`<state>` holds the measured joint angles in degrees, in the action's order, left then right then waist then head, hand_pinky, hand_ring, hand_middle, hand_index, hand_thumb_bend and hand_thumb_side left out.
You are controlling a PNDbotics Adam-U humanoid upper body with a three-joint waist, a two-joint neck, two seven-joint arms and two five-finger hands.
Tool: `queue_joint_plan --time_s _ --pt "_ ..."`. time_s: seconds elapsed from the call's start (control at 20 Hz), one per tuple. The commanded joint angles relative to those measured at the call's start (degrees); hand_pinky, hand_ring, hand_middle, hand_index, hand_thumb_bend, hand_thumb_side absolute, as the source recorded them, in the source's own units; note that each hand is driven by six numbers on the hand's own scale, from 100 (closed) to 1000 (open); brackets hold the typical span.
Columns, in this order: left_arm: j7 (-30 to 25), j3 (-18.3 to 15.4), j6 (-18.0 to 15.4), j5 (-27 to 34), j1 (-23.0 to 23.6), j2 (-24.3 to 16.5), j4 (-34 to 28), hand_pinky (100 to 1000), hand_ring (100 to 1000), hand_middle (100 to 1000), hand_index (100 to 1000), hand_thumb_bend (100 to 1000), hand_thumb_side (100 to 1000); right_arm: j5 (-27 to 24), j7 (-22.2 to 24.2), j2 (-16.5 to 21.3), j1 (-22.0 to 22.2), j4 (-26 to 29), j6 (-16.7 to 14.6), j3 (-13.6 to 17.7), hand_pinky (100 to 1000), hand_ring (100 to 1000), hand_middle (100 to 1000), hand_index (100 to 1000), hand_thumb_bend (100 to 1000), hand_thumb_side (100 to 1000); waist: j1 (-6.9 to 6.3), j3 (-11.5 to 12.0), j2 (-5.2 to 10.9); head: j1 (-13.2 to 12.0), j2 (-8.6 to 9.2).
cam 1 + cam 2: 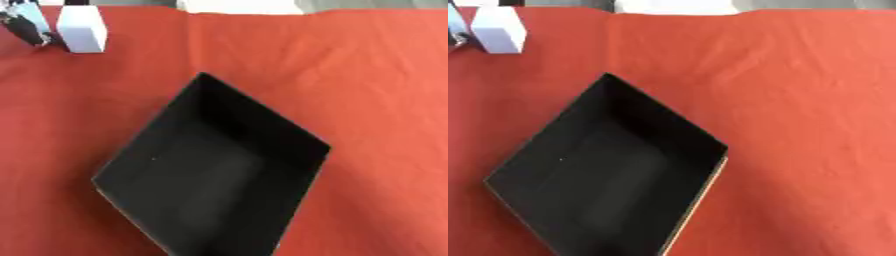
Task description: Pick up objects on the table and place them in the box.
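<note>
Box, one, black, sits on red cloth; one white block far-left; left hand visible beside it.

no text or labels legible — none anywhere.

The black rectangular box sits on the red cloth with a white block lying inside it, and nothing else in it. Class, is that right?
Not quite. The black rectangular box does sit on the red cloth, but it holds nothing. The white block stands outside it, on the cloth near the far left corner, as the left eye view shows.
</note>
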<state>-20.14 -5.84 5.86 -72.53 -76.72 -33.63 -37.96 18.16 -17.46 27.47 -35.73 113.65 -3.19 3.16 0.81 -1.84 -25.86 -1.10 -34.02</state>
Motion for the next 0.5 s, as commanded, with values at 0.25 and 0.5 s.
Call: queue_joint_plan --time_s 0.25,0.5 --pt "-3.0 3.1 -4.5 2.3 -1.2 0.5 -5.7 300 447 469 637 334 100 0.8 0.0 0.2 0.4 0.9 -0.5 0.6 770 600 508 797 100 699 -0.04 0.9 3.33 1.4 -2.64" --pt "-4.4 7.4 -8.6 8.6 0.7 1.0 -11.4 302 443 468 641 271 100 1.3 -0.1 -0.3 1.1 0.9 -0.7 0.9 770 602 511 798 100 695 0.40 1.7 4.77 2.6 -3.95"
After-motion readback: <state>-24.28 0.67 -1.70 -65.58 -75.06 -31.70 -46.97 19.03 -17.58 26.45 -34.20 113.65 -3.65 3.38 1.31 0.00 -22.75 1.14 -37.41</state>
